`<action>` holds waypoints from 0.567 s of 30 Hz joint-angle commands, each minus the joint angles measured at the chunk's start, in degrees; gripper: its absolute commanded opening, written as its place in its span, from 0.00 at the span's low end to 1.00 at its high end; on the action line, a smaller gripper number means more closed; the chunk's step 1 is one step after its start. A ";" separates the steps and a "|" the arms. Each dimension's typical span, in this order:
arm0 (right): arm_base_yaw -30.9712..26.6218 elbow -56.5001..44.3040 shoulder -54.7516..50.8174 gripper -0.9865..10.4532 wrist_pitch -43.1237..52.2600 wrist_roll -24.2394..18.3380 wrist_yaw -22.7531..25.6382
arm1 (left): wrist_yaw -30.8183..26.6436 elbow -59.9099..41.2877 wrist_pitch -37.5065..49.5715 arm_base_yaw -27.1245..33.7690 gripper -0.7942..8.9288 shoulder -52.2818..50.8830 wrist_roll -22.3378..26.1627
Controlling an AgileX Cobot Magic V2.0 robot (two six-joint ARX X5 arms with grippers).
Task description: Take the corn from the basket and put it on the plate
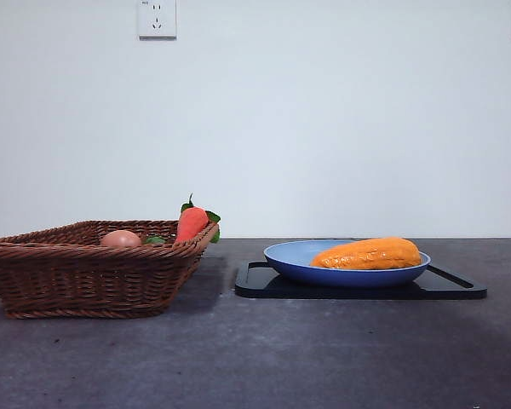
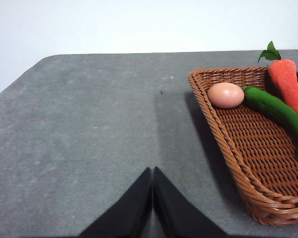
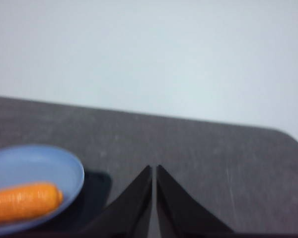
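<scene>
Corn (image 1: 369,254) lies in the plate (image 1: 289,260), which sits on a black tray (image 1: 264,285) right of the basket (image 1: 77,273). Left pincer (image 2: 152,171) closed and empty over bare table (image 2: 89,129) beside basket; right pincer (image 3: 153,168) closed, empty, near plate.

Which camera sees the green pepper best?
The left wrist view: the whole green pepper lies in the basket between egg and carrot. The front view shows only a green sliver above the rim; the right wrist view shows none.
</scene>
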 commanded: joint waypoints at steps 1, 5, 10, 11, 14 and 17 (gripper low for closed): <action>-0.46 -3.80 -2.47 0.09 0.35 0.61 0.26 | 0.24 -1.60 0.61 0.17 0.09 -0.02 -0.52; -0.50 -7.76 -5.35 0.09 0.37 0.68 0.24 | 0.24 -1.60 0.59 0.15 0.09 -0.02 -0.52; -0.50 -10.21 -7.08 0.09 0.24 0.85 0.24 | 0.24 -1.60 0.59 0.17 0.09 -0.02 -0.52; -0.50 -10.38 -7.48 0.09 -0.52 0.85 0.22 | 0.24 -1.60 0.59 0.17 0.09 -0.02 -0.52; -0.50 -10.38 -8.33 0.09 -3.08 0.83 0.26 | 0.24 -1.60 0.59 0.17 0.09 -0.02 -0.52; -0.50 -10.38 -9.53 0.09 -6.38 0.83 0.24 | 0.24 -1.60 0.61 0.17 0.09 -0.02 -0.52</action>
